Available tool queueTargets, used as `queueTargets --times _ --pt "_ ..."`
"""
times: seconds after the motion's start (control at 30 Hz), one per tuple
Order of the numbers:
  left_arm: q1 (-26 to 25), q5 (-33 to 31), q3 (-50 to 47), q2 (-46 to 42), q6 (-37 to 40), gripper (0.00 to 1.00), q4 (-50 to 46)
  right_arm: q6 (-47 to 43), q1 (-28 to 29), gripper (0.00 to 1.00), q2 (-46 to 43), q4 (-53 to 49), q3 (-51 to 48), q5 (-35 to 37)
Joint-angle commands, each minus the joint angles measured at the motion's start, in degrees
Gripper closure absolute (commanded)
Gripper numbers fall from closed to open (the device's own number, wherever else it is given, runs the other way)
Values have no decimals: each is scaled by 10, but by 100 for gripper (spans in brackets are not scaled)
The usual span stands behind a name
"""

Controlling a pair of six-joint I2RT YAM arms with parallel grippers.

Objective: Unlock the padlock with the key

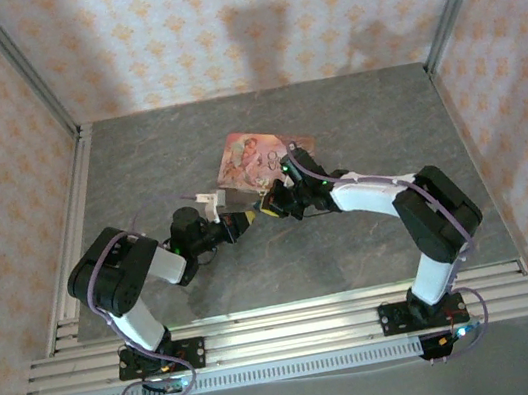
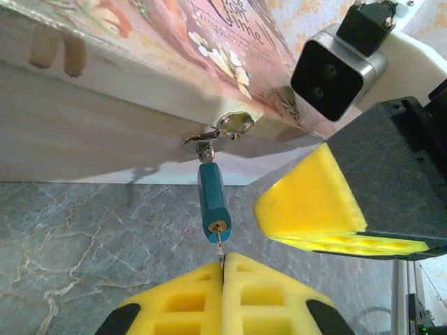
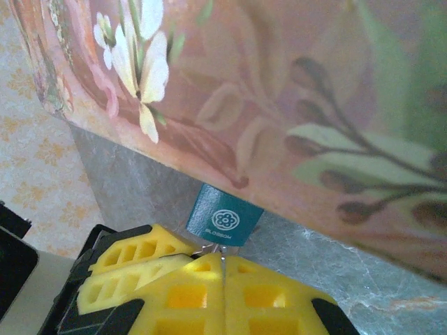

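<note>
While the padlock [image 2: 211,199] is hanging from the clasp [image 2: 227,129] of the box [image 2: 140,139] with its keyhole [image 2: 218,227] facing the left gripper [image 2: 223,269], that gripper is pinching the key [image 2: 221,246] in the keyhole between closed pads [image 2: 195,293], ready for turning, and the right gripper [image 3: 222,269] is resting shut, apparently empty, just beside.

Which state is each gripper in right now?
Left gripper: closed on the key, which sits in the padlock.
Right gripper: closed, nothing seen held.

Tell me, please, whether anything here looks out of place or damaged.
Nothing stands out: the padlock hangs from the box, and the key sits in its keyhole, pinched by the left end effector.
</note>
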Motion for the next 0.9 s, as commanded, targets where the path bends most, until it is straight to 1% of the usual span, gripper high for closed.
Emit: queueTargets --times 0.0,0.03,0.2,0.23,0.27,0.33,0.43,0.67,0.87 --pt "1 4 8 1 4 100 25 4 5 96 -12 -10 -11 34" --pt "1 4 8 2 5 100 24 5 7 91 -14 -7 -13 40" --pt "-3 2 5 9 8 100 25 0 31 54 -16 -3 -4 75" --pt "-4 1 5 11 8 100 26 1 35 49 -14 -1 -2 82" --pt "-5 1 4 12 8 100 28 3 38 47 -13 1 -2 87" --pt "-7 -1 4 15 7 100 31 12 43 43 -10 15 -6 100" --pt "-10 -4 3 17 9 100 31 25 46 40 -6 33 -10 112" --pt "-17 -12 1 19 11 100 34 47 50 40 6 20 1 149" --pt "-18 -19 1 24 8 100 42 48 51 40 28 -8 25 162"
